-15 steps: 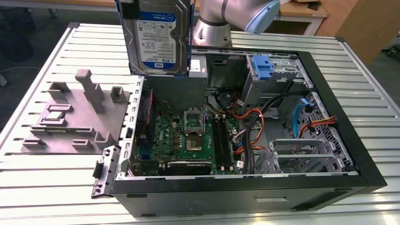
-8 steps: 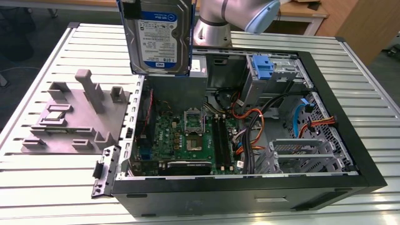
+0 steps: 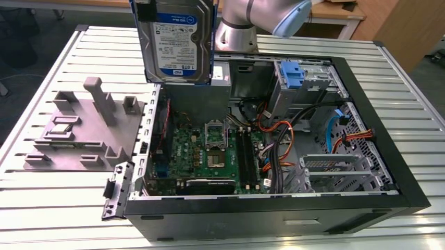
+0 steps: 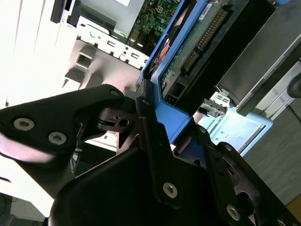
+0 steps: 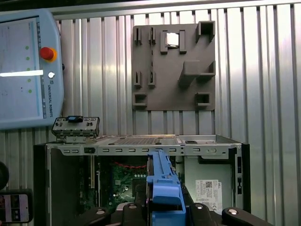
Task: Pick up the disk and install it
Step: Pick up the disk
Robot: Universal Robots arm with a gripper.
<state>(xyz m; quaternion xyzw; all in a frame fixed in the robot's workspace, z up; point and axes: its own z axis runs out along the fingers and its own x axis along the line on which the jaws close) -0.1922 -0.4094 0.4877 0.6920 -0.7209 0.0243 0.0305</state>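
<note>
Blue-framed disk, clamped by closed fingers, is held upright above the open case, not yet installed; alignment with a bay is judged necessary.

Arm raised, hand clamped on the disk

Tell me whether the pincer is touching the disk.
Touching. In the second wrist view the pincer clamps the disk by its blue carrier bracket, with no gap on either side.
</note>
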